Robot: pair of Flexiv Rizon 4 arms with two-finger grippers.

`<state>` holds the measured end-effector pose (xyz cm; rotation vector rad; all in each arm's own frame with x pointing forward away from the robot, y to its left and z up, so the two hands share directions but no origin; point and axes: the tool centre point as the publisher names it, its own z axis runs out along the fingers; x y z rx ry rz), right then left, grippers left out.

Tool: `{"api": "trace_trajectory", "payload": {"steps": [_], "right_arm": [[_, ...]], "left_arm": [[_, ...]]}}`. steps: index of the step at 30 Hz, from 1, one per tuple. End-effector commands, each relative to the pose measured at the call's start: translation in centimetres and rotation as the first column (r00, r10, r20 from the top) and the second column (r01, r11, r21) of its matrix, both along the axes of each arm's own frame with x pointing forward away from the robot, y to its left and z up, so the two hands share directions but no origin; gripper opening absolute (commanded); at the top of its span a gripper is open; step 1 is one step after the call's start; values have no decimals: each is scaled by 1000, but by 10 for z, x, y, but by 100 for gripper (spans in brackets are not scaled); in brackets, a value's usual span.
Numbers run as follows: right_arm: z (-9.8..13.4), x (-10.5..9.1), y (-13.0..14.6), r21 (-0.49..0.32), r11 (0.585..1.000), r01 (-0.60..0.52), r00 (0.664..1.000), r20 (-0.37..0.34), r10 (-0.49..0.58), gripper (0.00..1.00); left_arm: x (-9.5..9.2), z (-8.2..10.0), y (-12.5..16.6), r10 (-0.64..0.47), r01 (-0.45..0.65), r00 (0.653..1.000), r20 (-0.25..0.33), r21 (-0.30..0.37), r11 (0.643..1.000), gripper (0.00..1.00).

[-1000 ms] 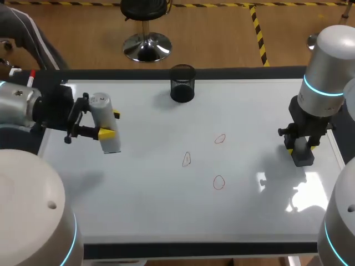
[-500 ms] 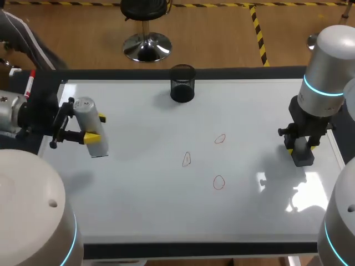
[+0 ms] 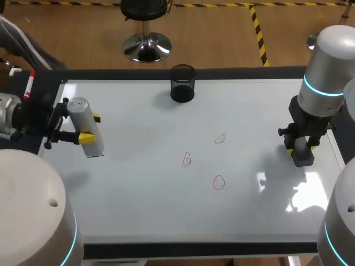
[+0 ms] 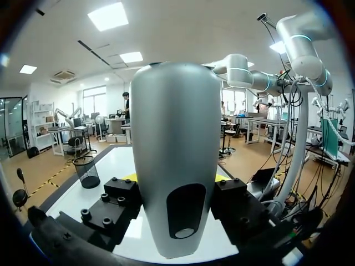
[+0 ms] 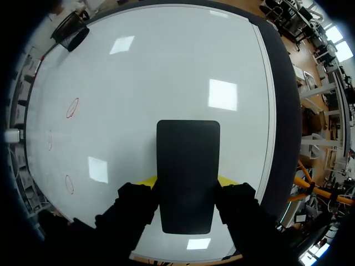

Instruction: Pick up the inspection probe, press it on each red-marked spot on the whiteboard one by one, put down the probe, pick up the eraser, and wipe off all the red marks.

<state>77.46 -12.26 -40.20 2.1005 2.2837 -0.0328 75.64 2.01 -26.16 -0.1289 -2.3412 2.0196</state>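
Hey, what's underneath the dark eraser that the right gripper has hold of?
Only whiteboard shows around it; the eraser seems to be held a little above it, near the right edge. The patch directly beneath is covered. The three red marks lie well aside, uncovered.

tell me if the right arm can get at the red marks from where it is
Probably yes: only bare whiteboard lies between the right gripper, shut on the eraser, and the red marks.

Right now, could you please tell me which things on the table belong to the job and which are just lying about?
For the job: probe, eraser, whiteboard, three red marks.

Lying about: black mesh cup, marker at the board's left edge.
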Motion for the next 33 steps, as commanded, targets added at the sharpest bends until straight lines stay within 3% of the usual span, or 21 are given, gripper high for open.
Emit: {"api": "trace_trajectory", "payload": {"steps": [1, 26, 33], "right_arm": [[2, -1, -1, 2, 1000, -1, 1000, 0, 1, 0], [2, -1, -1, 2, 1000, -1, 1000, 0, 1, 0], [10, -17, -4, -12, 997, 82, 997, -3, -82, 0]], "left_arm": [[-1, 1, 1, -1, 1, 1000, 2, -2, 1000, 0], [-1, 1, 1, -1, 1, 1000, 2, -2, 1000, 0], [-1, 1, 1, -1, 1, 1000, 2, -2, 1000, 0]]}}
